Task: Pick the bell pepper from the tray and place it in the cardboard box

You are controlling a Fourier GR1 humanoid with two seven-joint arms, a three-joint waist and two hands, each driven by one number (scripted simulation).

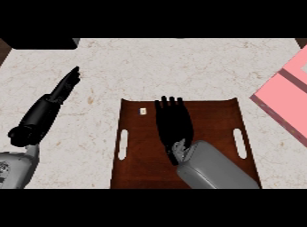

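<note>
Brown wooden tray shows no bell pepper beneath the flat, straight-fingered right hand, the pink box looks unfilled, and the left hand rests open.

Right hand covers part of the brown wooden tray; a small pale item on it is too small to identify; pink cardboard box cropped at right.

view: a single head view, from above the counter
facing: steeply down, forearms entering from the lower edge
nearness: close; the brown tray fills the lower middle
cut off: pink box at the right edge
</note>
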